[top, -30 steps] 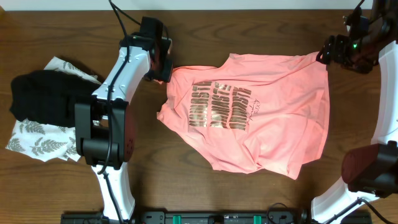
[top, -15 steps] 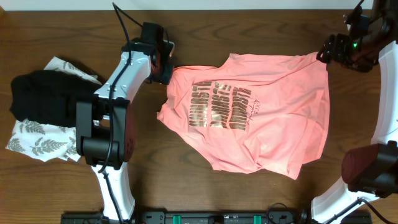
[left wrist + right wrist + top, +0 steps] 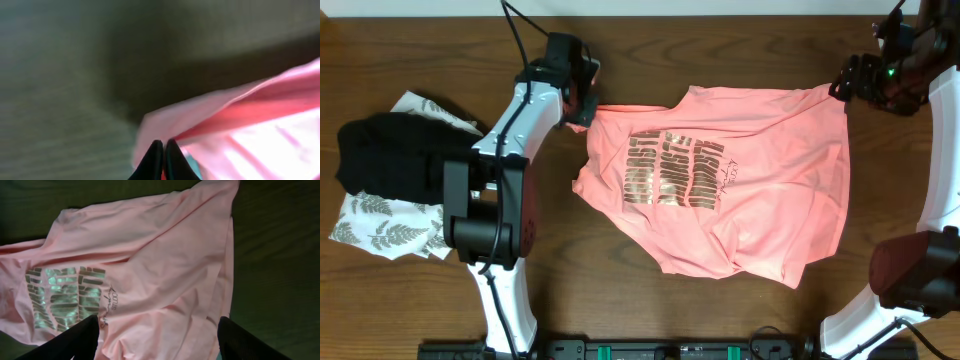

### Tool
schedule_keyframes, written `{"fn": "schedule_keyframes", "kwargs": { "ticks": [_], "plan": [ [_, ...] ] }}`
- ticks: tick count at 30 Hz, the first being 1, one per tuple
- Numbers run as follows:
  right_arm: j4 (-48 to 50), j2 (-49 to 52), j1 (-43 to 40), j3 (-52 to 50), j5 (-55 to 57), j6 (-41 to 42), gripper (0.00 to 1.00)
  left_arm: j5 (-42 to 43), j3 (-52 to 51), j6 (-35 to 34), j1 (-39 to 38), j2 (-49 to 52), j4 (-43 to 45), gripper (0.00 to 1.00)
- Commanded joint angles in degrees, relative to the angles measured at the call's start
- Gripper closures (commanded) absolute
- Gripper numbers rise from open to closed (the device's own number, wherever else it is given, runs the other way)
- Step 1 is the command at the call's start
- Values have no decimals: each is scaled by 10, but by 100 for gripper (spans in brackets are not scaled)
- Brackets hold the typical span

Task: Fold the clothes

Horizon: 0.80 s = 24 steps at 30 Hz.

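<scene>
Two hands: left hand (image 3: 584,104) is pinching the T-shirt (image 3: 740,190) tight by its edge, right hand (image 3: 849,84) is hanging wide open.

Open across bare table (image 3: 650,300) on the robot's side of the T-shirt (image 3: 760,200) and between it and the left arm (image 3: 510,130); blocked at far left by black garment (image 3: 385,155) lying on leaf-print cloth (image 3: 380,235)

A salmon-pink short-sleeved T-shirt (image 3: 750,200) is spread front-up, rumpled and unfolded, on a dark wooden table (image 3: 620,300). Rows of bronze metallic lettering (image 3: 675,170) are seen across the chest. Its far-left corner is drawn out to a point.
</scene>
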Motion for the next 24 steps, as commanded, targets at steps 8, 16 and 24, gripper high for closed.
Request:
{"fn": "schedule_keyframes", "kwargs": {
  "ticks": [8, 16, 24],
  "plan": [
    [2, -15, 4, 2, 12, -2, 26, -16, 17, 7, 10, 23, 108, 94],
    [5, -15, 4, 2, 12, -3, 25, -17, 17, -3, 10, -4, -9, 92],
    [7, -15, 4, 2, 12, -2, 25, -34, 17, -82, 10, -100, -87, 85]
  ]
}}
